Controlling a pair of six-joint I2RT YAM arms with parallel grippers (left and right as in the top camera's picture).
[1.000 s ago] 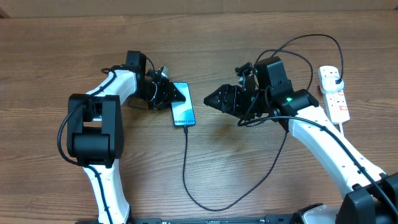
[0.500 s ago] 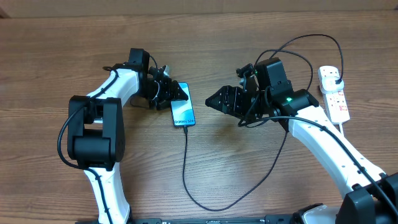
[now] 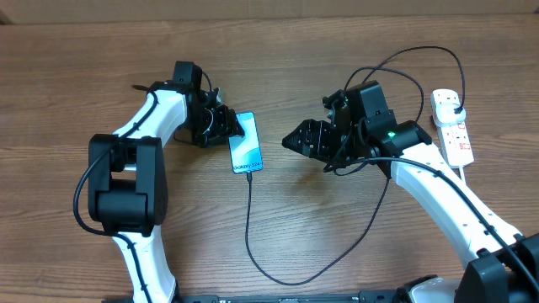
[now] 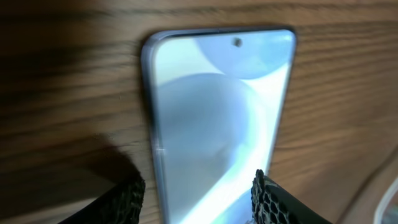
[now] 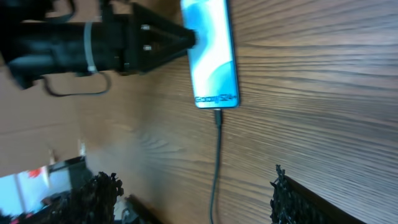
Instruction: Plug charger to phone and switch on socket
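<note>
Phone nudged left; one phone, one charger tip at its near end, one socket right. Left gripper straddles phone, grip unclear; right gripper wide, empty.

Two grippers were counted: the left gripper and the right gripper. One phone was counted, just beside the left gripper. One charger was counted, trailing away between and below both grippers. One socket was counted, well behind the right gripper, past its arm.
</note>
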